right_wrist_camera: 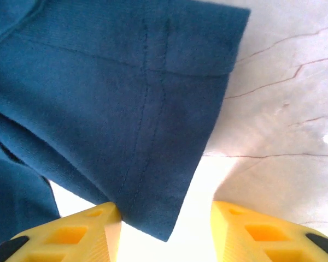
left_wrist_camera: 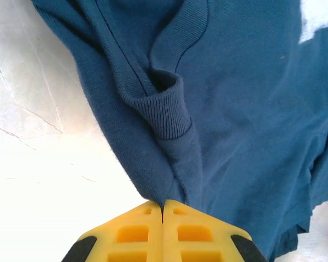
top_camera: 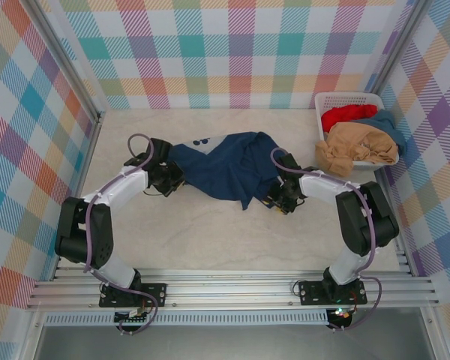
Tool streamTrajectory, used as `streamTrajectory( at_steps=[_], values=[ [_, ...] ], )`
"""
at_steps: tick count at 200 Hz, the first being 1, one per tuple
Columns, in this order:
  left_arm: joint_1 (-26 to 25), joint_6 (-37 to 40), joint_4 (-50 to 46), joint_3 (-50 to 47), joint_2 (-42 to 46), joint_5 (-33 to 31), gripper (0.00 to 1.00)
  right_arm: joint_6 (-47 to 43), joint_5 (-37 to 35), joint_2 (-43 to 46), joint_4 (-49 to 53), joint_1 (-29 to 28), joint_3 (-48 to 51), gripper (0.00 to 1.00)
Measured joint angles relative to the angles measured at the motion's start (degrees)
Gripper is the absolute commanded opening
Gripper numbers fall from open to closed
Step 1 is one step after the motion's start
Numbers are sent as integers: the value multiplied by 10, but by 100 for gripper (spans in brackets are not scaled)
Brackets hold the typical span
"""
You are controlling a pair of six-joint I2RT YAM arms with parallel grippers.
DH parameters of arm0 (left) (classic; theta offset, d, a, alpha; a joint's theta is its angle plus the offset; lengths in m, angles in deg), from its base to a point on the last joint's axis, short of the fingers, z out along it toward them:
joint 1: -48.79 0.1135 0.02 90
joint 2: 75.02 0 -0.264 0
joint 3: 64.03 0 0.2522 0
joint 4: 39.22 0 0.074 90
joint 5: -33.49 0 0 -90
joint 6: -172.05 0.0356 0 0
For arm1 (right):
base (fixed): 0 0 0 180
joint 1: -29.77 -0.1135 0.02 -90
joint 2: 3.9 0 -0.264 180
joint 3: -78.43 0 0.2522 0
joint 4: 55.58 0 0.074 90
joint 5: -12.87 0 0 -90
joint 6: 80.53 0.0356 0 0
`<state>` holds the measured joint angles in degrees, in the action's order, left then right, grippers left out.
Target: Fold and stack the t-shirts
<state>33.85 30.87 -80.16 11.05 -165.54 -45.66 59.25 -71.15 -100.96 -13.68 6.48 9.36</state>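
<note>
Though near tee [top_camera: 225, 169], basket [top_camera: 345, 95] seemingly apart

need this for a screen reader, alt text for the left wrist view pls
The left gripper, its yellow jaws shut, pinches a fold of the navy t-shirt near its ribbed collar. The shirt lies rumpled over a pale marbled table.

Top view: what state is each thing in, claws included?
navy t-shirt, unfolded, crumpled on the table
left claw, shut on navy t-shirt
right claw, open, sleeve hem between its fingers
basket, upright, holding tees
tan t-shirt, bunched, spilling over basket's edge
red t-shirt, bunched in basket
teal-blue t-shirt, bunched in basket
</note>
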Motion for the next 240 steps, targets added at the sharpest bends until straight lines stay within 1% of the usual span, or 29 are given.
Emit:
streamTrajectory(
  at_steps=[23,38,56,72,90,115,140,178,217,240],
  values=[
    [0,2,-15,5,2,0,0,0,-31,-1,8,5,-14,46],
    [0,10,-34,14,2,-8,0,-1,-50,11,8,19,-17,46],
    [0,18,-63,32,10,-30,0,-8,-56,25,15,52,-25,44],
    [2,26,-80,44,36,-43,0,-20,-54,18,16,79,-46,44],
    [4,30,-93,62,61,-43,0,-30,-46,-3,15,87,-72,47],
    [4,30,-94,66,73,-35,0,-40,-31,-18,16,65,-80,48],
    [5,30,-104,64,76,-35,0,-44,-21,-30,28,22,-116,52],
    [5,30,-109,61,83,-34,0,-35,8,-46,14,-29,-158,52],
    [5,28,-115,47,98,-34,0,-2,38,-87,-4,-61,-144,53],
    [5,28,-118,47,108,-33,0,9,33,-87,-3,-67,-122,57]
  ],
)
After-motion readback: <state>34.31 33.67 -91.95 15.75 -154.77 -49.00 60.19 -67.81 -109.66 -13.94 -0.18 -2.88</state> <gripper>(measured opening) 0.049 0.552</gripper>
